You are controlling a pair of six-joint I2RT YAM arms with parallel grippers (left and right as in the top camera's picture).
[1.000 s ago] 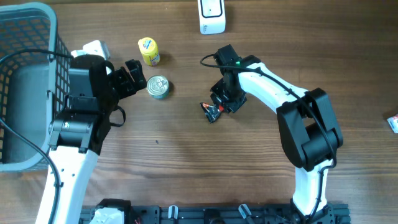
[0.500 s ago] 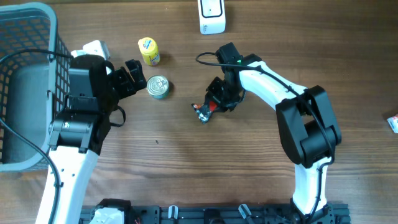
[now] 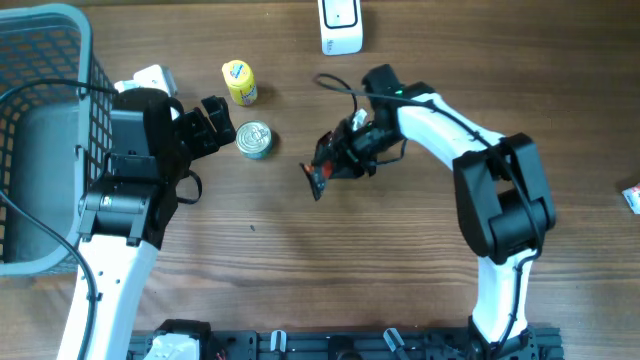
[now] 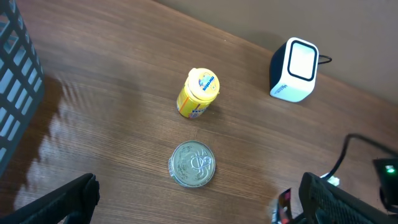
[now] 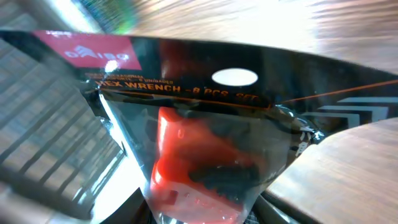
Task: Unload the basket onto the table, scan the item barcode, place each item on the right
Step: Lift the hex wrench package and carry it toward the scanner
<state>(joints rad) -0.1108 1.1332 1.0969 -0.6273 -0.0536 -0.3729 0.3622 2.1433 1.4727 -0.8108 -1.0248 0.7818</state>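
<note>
Far left, the grey mesh basket (image 3: pixel 40 130) isn't involved. The left gripper (image 3: pixel 222 122) has its jaws wide apart and holds nothing, hovering just beside the can (image 3: pixel 254 139), a short round tin with an embossed lid. Behind that is the yellow bottle (image 3: pixel 239 82), a plastic cylinder with a printed cap.

Mid-table, the right gripper (image 3: pixel 342 158) is clamped on the hex wrench pack (image 3: pixel 318 176): glossy clear film over a black card with a red label and a red holder inside (hang-hole end faces the wrist cam). The pack sits tilted, and I can't tell if it's clear of the wood-grain table (image 3: pixel 300 270).

I read this as the presenting step. The scanner (image 3: pixel 340 25), a white rounded box, sits at the far edge, well apart from the pack. I can't see a barcode in any view. The next move needs the pack carried up there with the code face square to the window. The film is slick and floppy, so glare is likely.
</note>
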